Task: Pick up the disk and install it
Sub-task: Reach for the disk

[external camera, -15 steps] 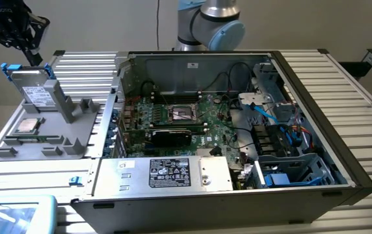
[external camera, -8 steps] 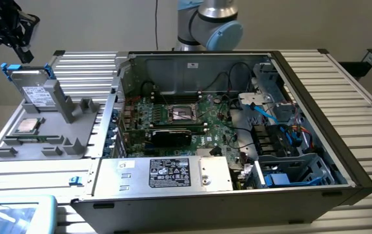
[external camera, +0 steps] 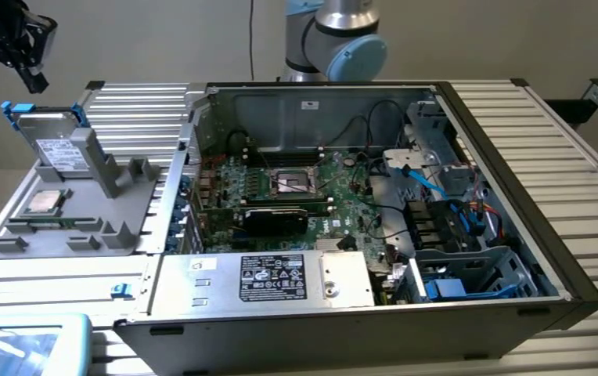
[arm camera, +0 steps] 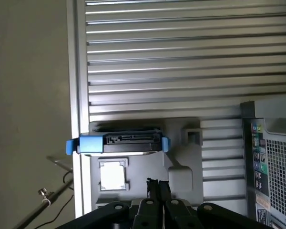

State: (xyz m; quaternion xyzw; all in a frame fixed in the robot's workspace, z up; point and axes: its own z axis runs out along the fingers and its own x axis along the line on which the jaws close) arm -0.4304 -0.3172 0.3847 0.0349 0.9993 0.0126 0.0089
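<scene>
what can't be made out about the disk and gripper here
- disk label text: too small, exterior view; wrist view sees the disk edge-on.
- disk's lower end: hidden in the grey holder, exterior view.
- gripper body: cut off by the frame edge, both views.

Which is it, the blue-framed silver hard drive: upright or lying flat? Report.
Upright: the blue-framed silver hard drive stands on edge in the grey plastic holder, outside the open computer case.

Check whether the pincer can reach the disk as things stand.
Probably yes: the disk stands upright in its grey holder with nothing over it, but the pincer above is shut.
</scene>
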